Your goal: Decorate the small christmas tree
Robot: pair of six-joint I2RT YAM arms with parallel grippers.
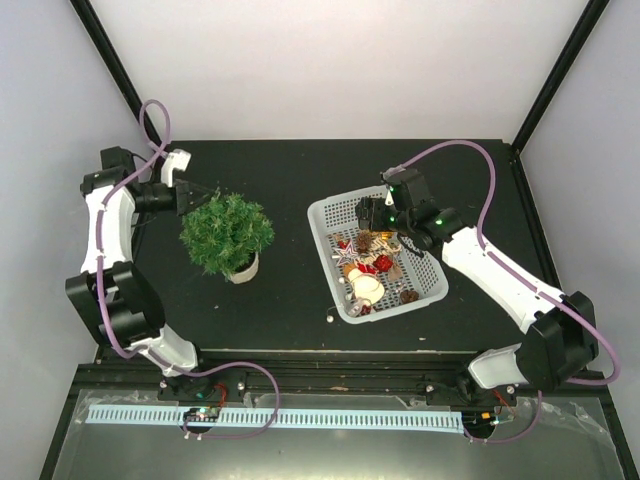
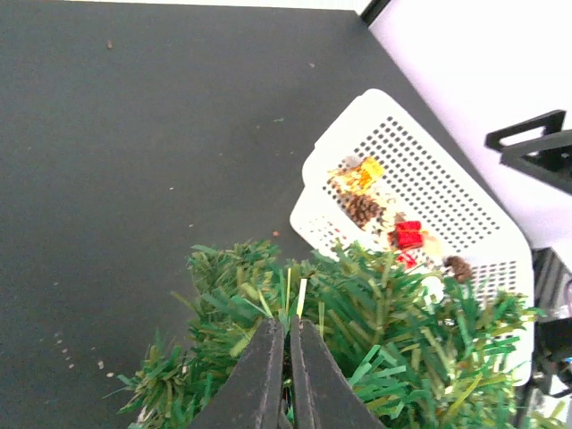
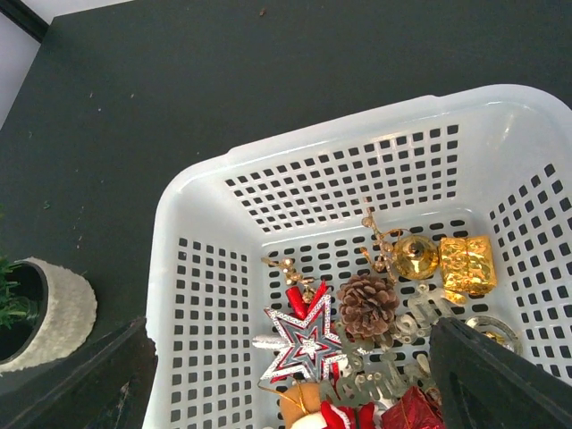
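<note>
The small christmas tree (image 1: 228, 230) stands in its round white pot (image 1: 243, 267) left of centre. It fills the bottom of the left wrist view (image 2: 393, 349), and its pot shows in the right wrist view (image 3: 55, 315). My left gripper (image 1: 196, 196) is at the tree's upper left edge. Its jaws are pressed together with their tips among the needles (image 2: 288, 329). My right gripper (image 1: 376, 214) hovers wide open and empty over the white basket (image 1: 322, 214), its fingers spread to either side of the ornaments (image 3: 295, 393).
The basket (image 3: 357, 125) holds a silver-red star (image 3: 308, 344), a pine cone (image 3: 366, 304), a gold bauble (image 3: 416, 256), a gold gift box (image 3: 467, 264) and red pieces. It also shows in the left wrist view (image 2: 438, 179). A small white bit (image 1: 328, 318) lies on the black table.
</note>
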